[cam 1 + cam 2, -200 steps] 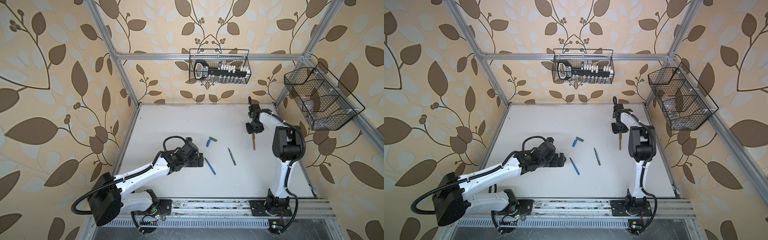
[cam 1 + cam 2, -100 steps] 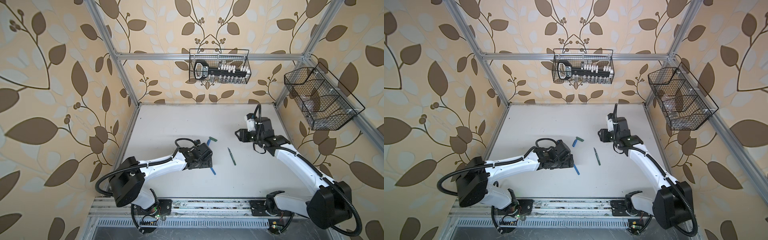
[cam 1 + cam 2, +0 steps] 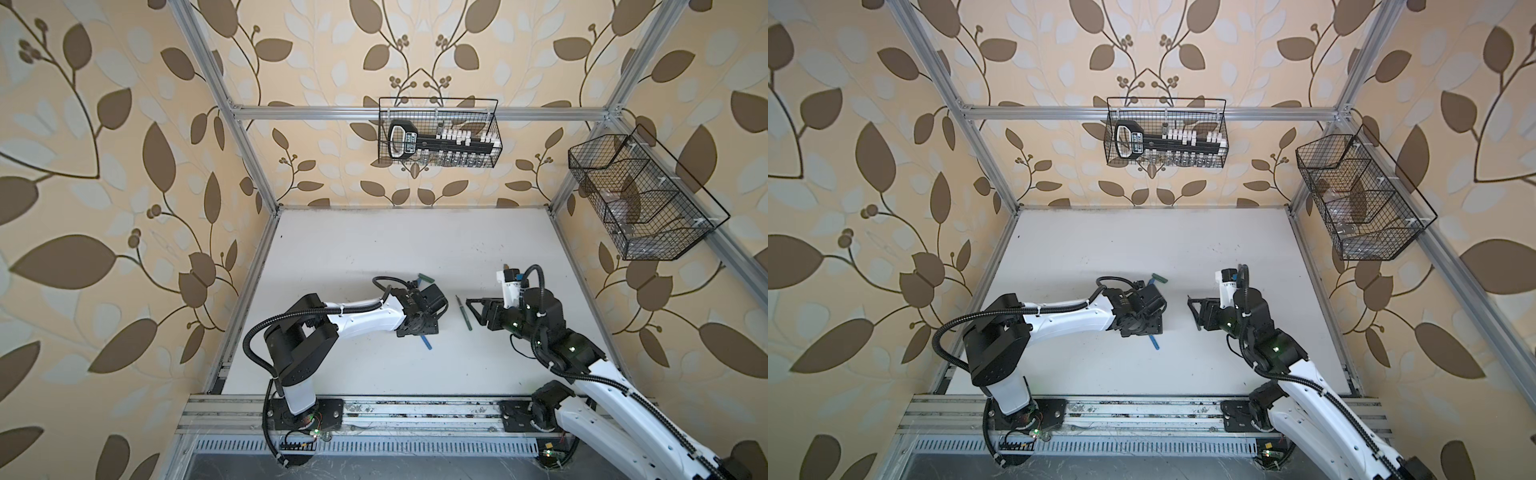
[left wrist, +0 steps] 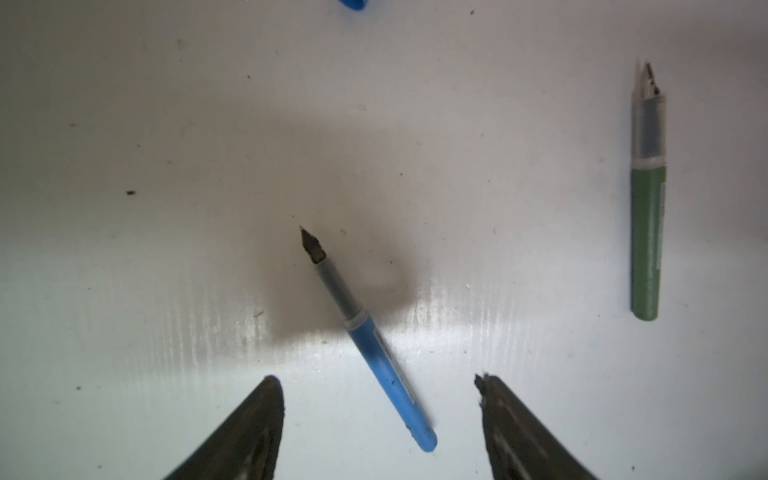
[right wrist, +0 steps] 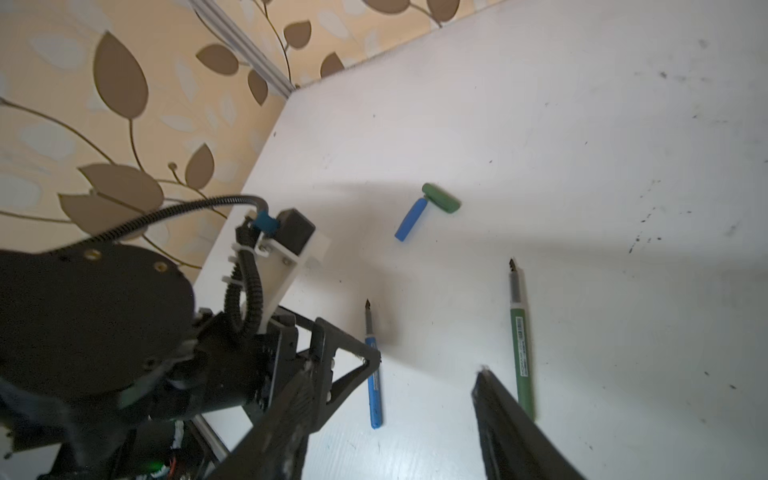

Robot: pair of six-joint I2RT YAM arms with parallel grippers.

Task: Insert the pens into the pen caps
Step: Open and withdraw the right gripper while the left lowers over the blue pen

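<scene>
Two uncapped pens lay on the white table [image 5: 582, 166]: the blue pen [image 4: 370, 340] between the left gripper's [image 4: 376, 378] parted, empty fingers, the green pen [image 4: 647, 195] just beside the right gripper [image 3: 473, 312], also spread and empty. Beyond them, the blue cap [image 5: 410, 219] touched the green cap [image 5: 441, 198].

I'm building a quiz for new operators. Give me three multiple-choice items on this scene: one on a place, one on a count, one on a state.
1. Where is the blue pen? A) inside its cap B) on the table, between the fingers of the left tool C) held in the air
2. How many pen caps show? A) one B) two C) four
3. The green pen is: A) capped B) held upright C) uncapped, lying flat
Key: 1B, its barrel runs between both fingers; 2B, one blue and one green lie together; 3C, its nib is bare.
</scene>
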